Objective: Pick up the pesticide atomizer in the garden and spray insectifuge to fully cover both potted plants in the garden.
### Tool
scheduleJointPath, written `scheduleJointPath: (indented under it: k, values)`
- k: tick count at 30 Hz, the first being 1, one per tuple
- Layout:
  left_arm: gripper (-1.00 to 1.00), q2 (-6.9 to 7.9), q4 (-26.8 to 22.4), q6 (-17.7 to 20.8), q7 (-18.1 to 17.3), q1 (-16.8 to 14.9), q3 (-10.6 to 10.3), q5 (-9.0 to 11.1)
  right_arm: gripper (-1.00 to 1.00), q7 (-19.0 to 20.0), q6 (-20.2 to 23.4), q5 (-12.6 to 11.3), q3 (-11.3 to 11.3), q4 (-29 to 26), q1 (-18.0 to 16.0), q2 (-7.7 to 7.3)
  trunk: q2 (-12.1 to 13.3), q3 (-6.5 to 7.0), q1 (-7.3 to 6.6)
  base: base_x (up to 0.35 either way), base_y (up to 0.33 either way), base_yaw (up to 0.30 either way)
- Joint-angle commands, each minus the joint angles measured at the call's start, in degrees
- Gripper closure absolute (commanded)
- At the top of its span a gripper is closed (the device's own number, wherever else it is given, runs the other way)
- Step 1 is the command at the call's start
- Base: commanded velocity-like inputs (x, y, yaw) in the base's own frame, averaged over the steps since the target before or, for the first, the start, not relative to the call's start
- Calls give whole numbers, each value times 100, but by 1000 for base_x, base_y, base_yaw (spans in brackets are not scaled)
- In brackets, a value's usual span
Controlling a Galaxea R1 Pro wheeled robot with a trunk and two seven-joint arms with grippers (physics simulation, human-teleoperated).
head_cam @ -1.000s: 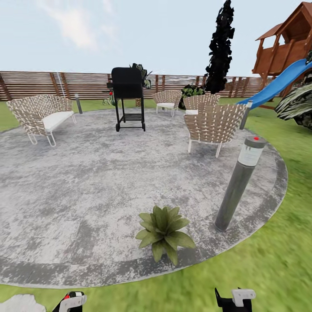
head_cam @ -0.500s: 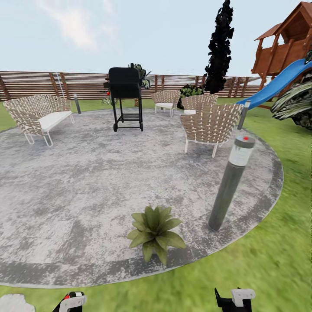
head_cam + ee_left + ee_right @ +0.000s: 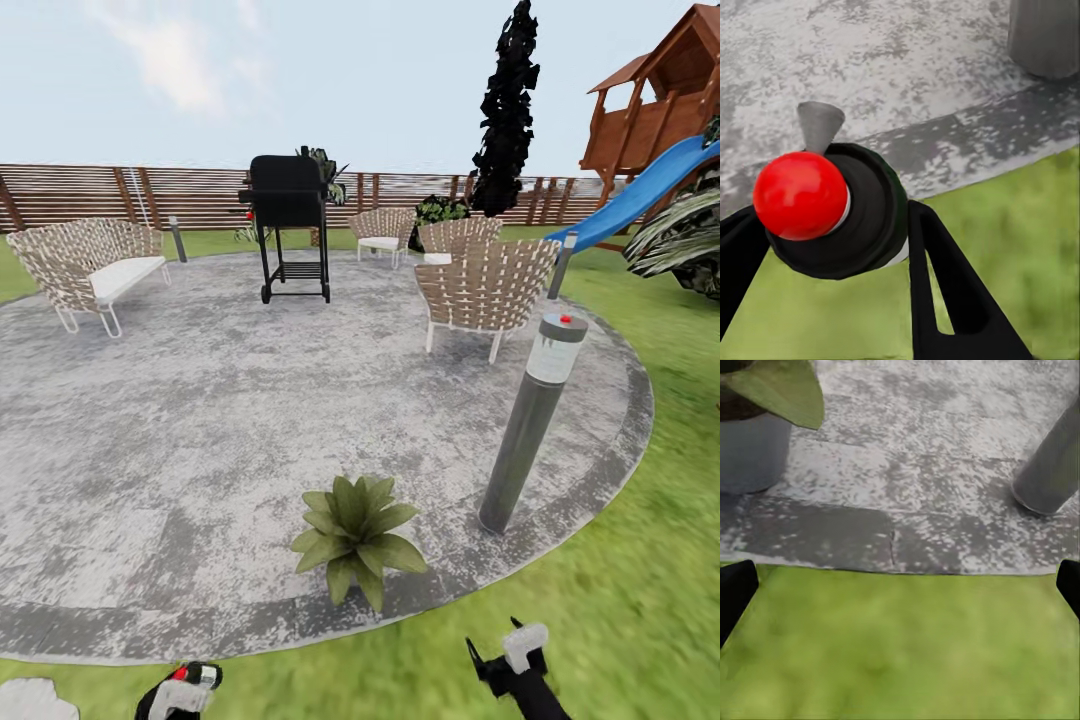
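Atomizer [image 3: 832, 217], red-capped, sits clamped between your left gripper [image 3: 825, 247] fingers, over the lawn beside the paved round [image 3: 200, 420]. Your right gripper [image 3: 900, 585] hangs spread wide, holding nothing. One potted plant [image 3: 358, 535] stands on that round's near edge, beside the bollard lamp [image 3: 530, 420].

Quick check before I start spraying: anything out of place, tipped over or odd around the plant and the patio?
Nothing stands out. The potted plant sits upright near the paving's edge, the grey bollard light stands straight, and the chairs and grill stand upright. The left gripper holds the pesticide atomizer; the right gripper is open.
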Motion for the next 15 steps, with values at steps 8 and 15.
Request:
scheduleJointPath:
  k: [8,15]
  values:
    - [100,255,-173,993,-2803,-636,70,-2321,-100,1035,751,1401,608,-880,-2,503,-2,-5,-1,0,0,0]
    - [100,263,-496,1564,-3778,-1068,69,-3033,-100,2575,1435,1789,617,-1545,-5,543,-2,-5,-1,0,0,0]
